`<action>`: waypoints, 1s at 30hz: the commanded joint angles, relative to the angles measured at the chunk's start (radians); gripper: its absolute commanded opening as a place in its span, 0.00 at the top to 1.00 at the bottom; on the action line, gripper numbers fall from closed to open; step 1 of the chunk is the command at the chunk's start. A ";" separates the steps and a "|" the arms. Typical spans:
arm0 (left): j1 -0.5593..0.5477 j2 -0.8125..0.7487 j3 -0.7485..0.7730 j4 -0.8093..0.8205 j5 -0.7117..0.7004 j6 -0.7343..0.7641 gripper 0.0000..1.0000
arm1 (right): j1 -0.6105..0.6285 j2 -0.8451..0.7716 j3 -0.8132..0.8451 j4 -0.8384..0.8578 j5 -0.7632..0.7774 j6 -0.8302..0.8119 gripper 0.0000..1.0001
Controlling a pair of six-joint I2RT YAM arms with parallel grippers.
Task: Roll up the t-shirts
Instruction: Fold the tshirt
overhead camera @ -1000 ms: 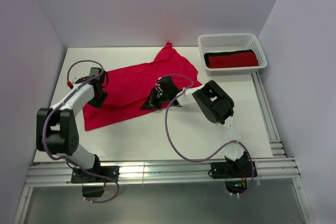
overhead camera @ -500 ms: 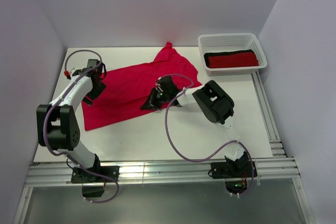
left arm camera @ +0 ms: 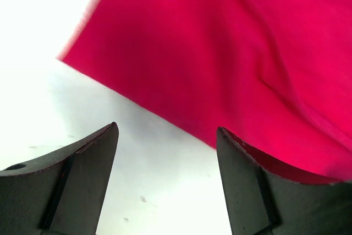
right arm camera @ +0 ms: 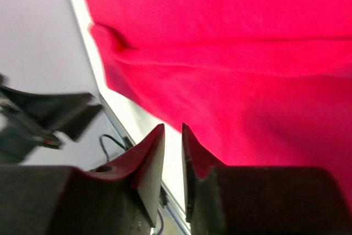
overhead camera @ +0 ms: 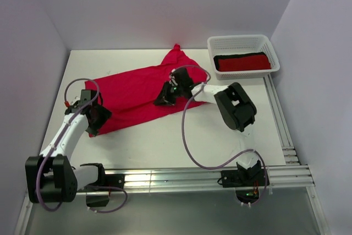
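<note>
Top external view gives you the left gripper [overhead camera: 94, 125], jaws wide and empty, at the near-left corner of the crimson t-shirt [overhead camera: 132, 89]. It lies flat on the table [overhead camera: 165, 147], long axis near-left to far-right. The right gripper [overhead camera: 160, 100], jaws slightly parted, is at its near edge. The basket [overhead camera: 242, 41] with rolled bundles [overhead camera: 242, 62] stands far right.

Crimson t-shirt [left arm camera: 231, 42] edges in frame

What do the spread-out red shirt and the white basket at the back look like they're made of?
The shirt looks like soft, matte knit cloth, likely cotton jersey: it lies limp on the table with creases and folds and has no shine. The basket looks like rigid white plastic, probably moulded: its walls are a regular open lattice under a smooth solid rim.
</note>
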 commanded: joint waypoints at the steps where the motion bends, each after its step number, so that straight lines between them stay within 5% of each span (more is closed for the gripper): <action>1: 0.001 -0.073 -0.038 0.148 0.181 0.025 0.23 | -0.081 -0.170 0.072 -0.156 0.053 -0.096 0.73; 9: -0.165 0.062 0.078 0.304 0.258 0.043 0.22 | -0.306 -0.307 0.005 -0.304 0.156 -0.170 0.48; 13: -0.270 0.267 0.264 0.361 0.279 0.091 0.22 | -0.387 -0.290 0.008 -0.338 0.179 -0.231 0.39; 21: -0.465 0.643 0.575 0.436 0.325 0.071 0.24 | -0.430 -0.161 0.013 -0.278 0.123 -0.192 0.39; 30: -0.502 0.759 0.616 0.498 0.384 0.051 0.24 | -0.416 -0.114 -0.073 -0.188 0.114 -0.090 0.43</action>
